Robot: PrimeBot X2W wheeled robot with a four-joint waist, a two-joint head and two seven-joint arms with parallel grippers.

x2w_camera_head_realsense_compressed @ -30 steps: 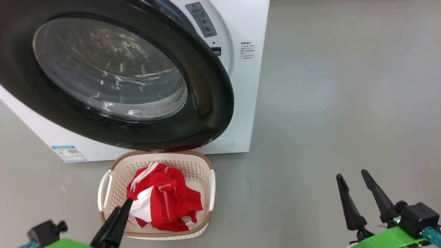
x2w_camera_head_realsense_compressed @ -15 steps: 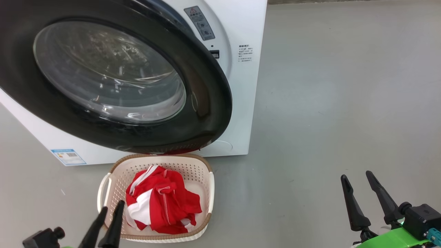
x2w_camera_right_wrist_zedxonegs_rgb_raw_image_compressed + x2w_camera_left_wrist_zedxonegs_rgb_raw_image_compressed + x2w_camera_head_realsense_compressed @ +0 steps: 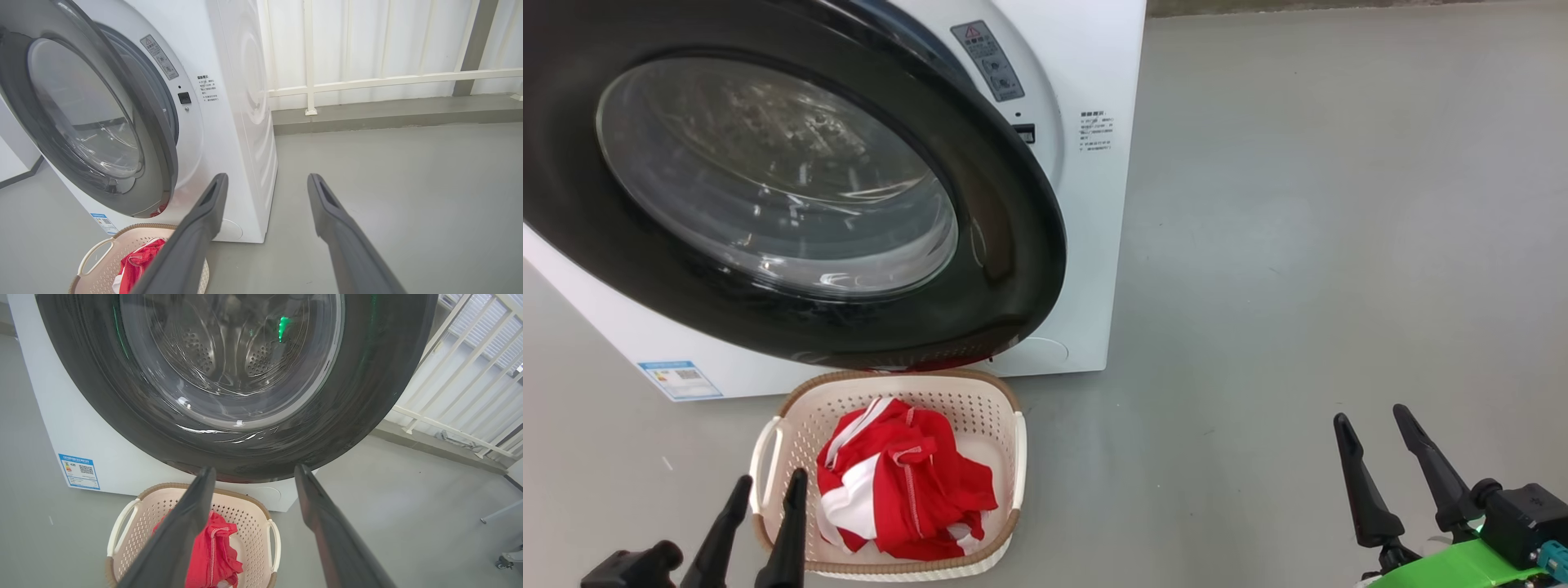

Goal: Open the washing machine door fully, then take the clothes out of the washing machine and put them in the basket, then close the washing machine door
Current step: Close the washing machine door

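The washing machine point(image 3: 1094, 65) stands at the upper left, and its black-rimmed door point(image 3: 1005, 245) hangs ajar over the basket point(image 3: 1016, 457). Red and white clothes point(image 3: 903, 490) lie piled in the basket. A scrap of red point(image 3: 157, 210) is reflected in the door's lower edge. My left gripper point(image 3: 770, 478) is open and empty at the basket's near-left rim, just left of the clothes. In the left wrist view its fingers point(image 3: 254, 469) point at the door's lower rim point(image 3: 359, 396). My right gripper point(image 3: 1370, 415) is open and empty over bare floor, far right of the basket.
Grey floor stretches to the right of the machine. A white railing and panelled wall point(image 3: 367, 77) run behind it. The machine's blue label point(image 3: 680, 379) sits low on its front.
My left gripper has turned and shifted slightly by the basket's rim. The clothes stay in the basket. The head camera has shifted slightly.
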